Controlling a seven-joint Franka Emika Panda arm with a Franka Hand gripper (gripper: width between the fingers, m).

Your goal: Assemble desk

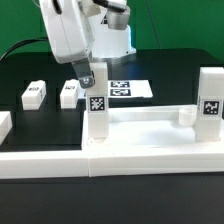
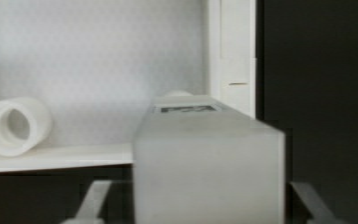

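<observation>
Your hand (image 1: 86, 78) is clamped on a white leg (image 1: 97, 115). The leg stands up at a corner of the desk top (image 1: 150, 128) on the bench (image 1: 170, 70).

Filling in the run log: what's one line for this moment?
gripper shut on leg | leg upright at top corner | other leg upright | loose legs lying flat

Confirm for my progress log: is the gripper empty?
No, the gripper is closed on a white leg that sits between its fingers.
</observation>
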